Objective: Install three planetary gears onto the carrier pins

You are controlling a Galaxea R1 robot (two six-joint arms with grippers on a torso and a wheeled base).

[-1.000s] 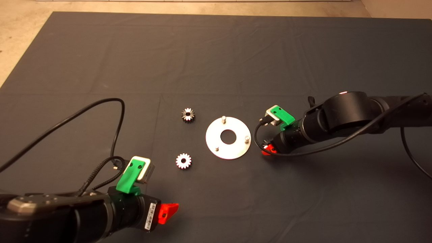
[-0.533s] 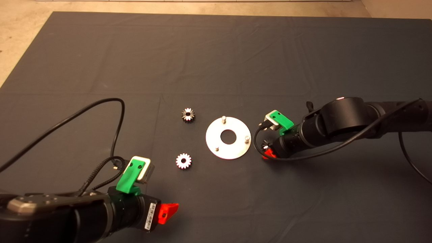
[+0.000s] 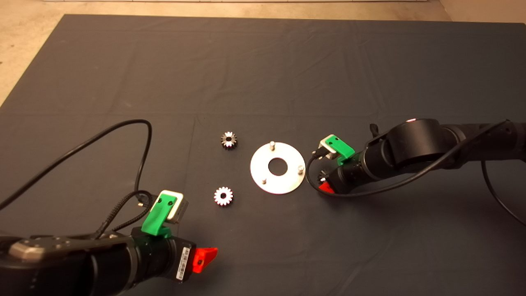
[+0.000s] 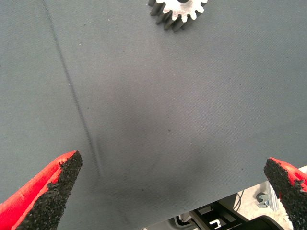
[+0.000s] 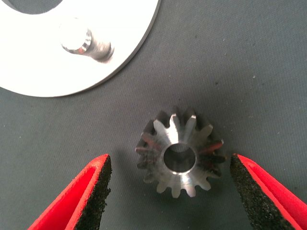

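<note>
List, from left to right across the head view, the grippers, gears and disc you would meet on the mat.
Left gripper, parked low at the left → two of the three planetary gears on the mat, near one and far one, at almost the same position across → disc bearing the carrier pins → right gripper with the third gear between its fingers, beside the disc's right edge.

Nothing here can be read. The only marking is a small white barcode sticker (image 3: 182, 265) on the black wrist of the left arm, at the lower left of the head view; its print is too small to make out.
</note>
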